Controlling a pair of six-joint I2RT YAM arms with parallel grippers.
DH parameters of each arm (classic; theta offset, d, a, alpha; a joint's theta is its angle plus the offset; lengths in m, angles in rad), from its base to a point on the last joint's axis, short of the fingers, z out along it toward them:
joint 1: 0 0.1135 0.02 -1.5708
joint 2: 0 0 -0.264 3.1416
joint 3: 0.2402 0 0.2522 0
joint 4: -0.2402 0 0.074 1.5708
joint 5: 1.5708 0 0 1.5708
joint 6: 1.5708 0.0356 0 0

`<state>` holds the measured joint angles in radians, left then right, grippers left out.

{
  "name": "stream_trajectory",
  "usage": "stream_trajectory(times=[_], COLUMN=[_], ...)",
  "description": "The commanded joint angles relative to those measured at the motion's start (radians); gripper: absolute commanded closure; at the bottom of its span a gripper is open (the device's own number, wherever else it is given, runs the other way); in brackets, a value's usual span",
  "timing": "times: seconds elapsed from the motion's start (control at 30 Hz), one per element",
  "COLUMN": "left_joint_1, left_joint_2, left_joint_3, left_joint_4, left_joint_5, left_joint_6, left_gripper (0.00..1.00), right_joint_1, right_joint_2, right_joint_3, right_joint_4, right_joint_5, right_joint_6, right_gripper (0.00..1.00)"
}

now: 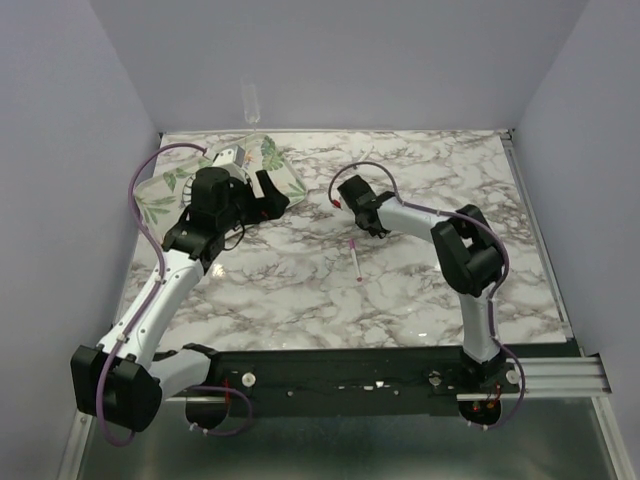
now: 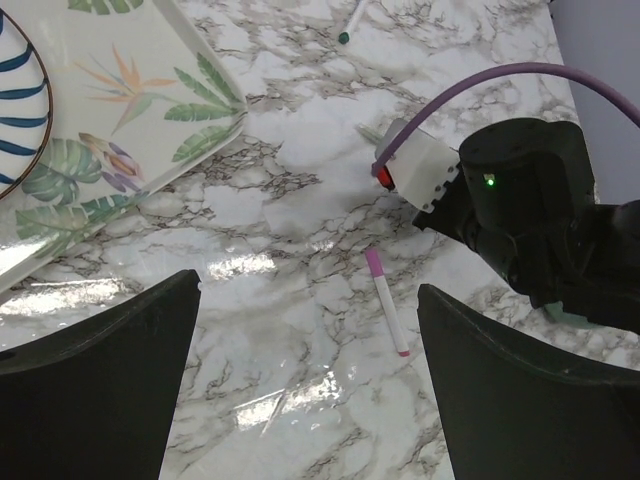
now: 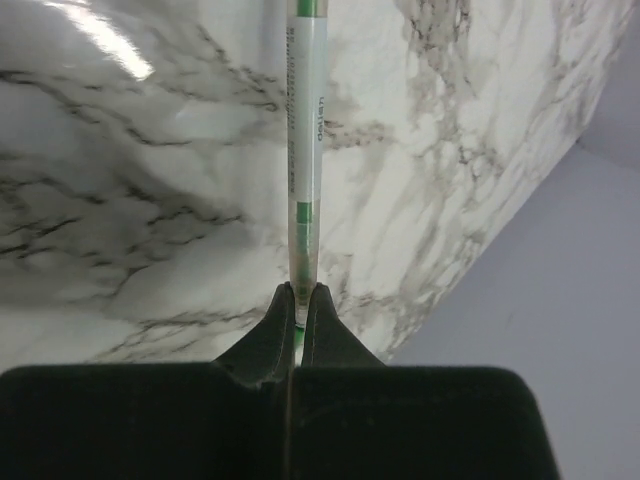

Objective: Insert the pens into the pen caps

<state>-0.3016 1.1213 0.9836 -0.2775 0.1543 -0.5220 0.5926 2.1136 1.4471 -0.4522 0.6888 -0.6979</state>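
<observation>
My right gripper (image 3: pixel 300 295) is shut on the end of a white-barrelled pen with green markings (image 3: pixel 307 150), which reaches straight out from its fingertips over the marble. From above, that gripper (image 1: pixel 342 188) hangs over the table's middle back. A second pen (image 2: pixel 390 312) lies flat on the marble (image 1: pixel 357 260) with a pink cap (image 2: pixel 374 262) on its far end. My left gripper (image 2: pixel 310 290) stands open above the table with nothing between its fingers, the pink-capped pen just beyond them. A white stick with a dark green end (image 2: pixel 345 35) shows at the top edge; the green cap I cannot make out for sure.
A leaf-patterned tray (image 2: pixel 150 110) sits at the back left (image 1: pixel 165 190) and carries a blue-striped plate (image 2: pixel 15 110). The right arm's wrist (image 2: pixel 520 200) hangs close to the right of my left gripper. Purple walls enclose the table.
</observation>
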Motion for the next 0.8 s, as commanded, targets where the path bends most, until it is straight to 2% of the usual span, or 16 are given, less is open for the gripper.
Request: stream_trajectory(times=[0.0, 0.13, 0.23, 0.4, 0.6, 0.77], left_joint_1=[-0.005, -0.005, -0.005, -0.005, -0.005, -0.005], left_joint_2=[-0.040, -0.054, -0.061, -0.080, -0.084, -0.083], left_joint_3=[-0.014, -0.023, -0.034, -0.042, -0.043, -0.039], left_joint_4=[0.024, 0.031, 0.041, 0.049, 0.044, 0.031], left_joint_5=[0.021, 0.011, 0.011, 0.008, -0.009, -0.027], left_joint_6=[-0.003, -0.001, -0.006, -0.007, -0.001, 0.008], left_gripper=[0.01, 0.01, 0.01, 0.01, 0.01, 0.01], right_joint_1=[0.026, 0.019, 0.007, -0.065, -0.138, -0.152], right_joint_2=[-0.116, -0.103, -0.023, 0.127, 0.267, 0.295], right_joint_3=[-0.010, 0.074, 0.189, 0.372, 0.597, 0.596], right_joint_4=[-0.157, -0.149, -0.161, -0.122, -0.098, 0.041], right_joint_5=[-0.184, -0.233, -0.123, -0.010, 0.054, 0.048], right_joint_6=[0.328, 0.397, 0.370, 0.232, 0.068, -0.112], right_gripper=[0.99, 0.99, 0.99, 0.99, 0.99, 0.99])
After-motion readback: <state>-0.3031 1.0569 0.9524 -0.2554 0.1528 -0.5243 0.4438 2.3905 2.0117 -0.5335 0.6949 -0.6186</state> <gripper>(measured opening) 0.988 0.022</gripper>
